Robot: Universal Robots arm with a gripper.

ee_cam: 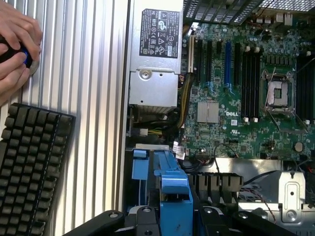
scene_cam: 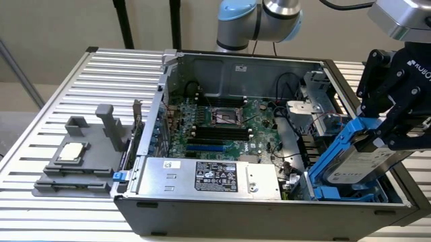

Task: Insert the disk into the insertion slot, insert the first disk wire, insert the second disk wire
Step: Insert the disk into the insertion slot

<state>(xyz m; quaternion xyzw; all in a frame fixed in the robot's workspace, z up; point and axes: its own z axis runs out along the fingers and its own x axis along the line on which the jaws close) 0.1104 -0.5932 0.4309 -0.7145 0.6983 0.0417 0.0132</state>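
The step in hand is seating the disk (scene_cam: 360, 162) in the insertion slot (scene_cam: 331, 194), and it looks only begun. The drive leans steeply at the exterior view's right end of the open computer case (scene_cam: 269, 214), its lower end down at the blue bay and its upper end well above the case wall. How far it has entered cannot be told. Doing this well probably means squaring the blue carrier frame (scene_cam: 338, 151) with the bay's sides first. The tilt should then be matched to the slot's line, so the frame slides without jamming on one corner. The push should run along that line, clear of the loose wires (scene_cam: 328, 121) just beside the cage and the power-supply box (scene_cam: 209, 176) further along the case. The claw (scene_cam: 392, 135) is clamped on the disk's raised end, with dark fingers (scene_cam: 377, 132) pressing either side. The arm reaches in from above at the exterior view's right, its wrist nearly upright so the claw points almost straight down to the bay. The wrist view looks along the carrier towards the motherboard (ee_cam: 246, 83).
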